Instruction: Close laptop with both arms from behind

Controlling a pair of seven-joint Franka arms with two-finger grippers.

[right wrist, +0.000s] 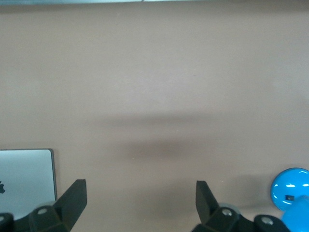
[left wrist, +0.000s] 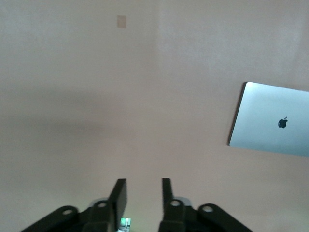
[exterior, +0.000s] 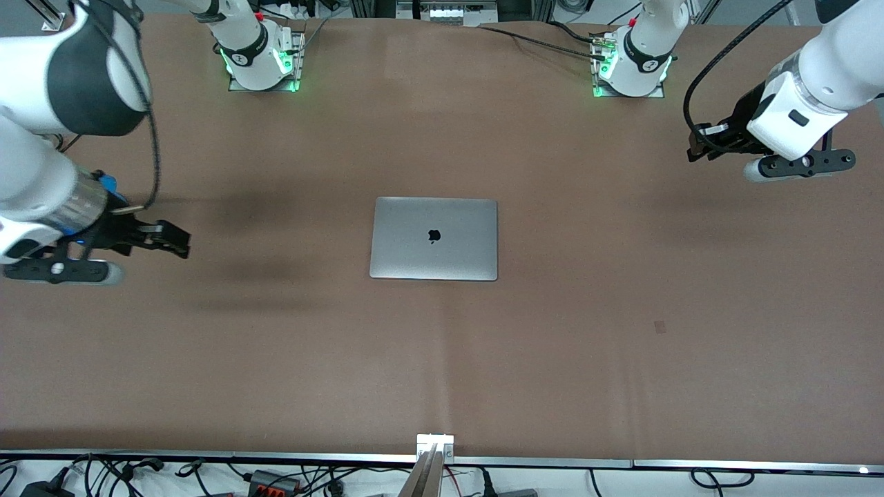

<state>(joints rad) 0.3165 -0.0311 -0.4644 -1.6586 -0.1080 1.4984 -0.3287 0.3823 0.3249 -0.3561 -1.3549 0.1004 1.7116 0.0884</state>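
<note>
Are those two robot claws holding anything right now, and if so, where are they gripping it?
Nothing is held. The left gripper and right gripper are both open over bare table, away from the closed laptop.

My left arm (exterior: 822, 76) reaches out at its end of the worktop, wrist bent, left hand (exterior: 693, 143) up in the air, its fingers (left wrist: 119, 195) parted a little and holding nothing. My right arm (exterior: 41, 138) hangs at its own end, right hand (exterior: 181, 241) spread wide, fingers (right wrist: 73, 199) well apart, empty too.
</note>
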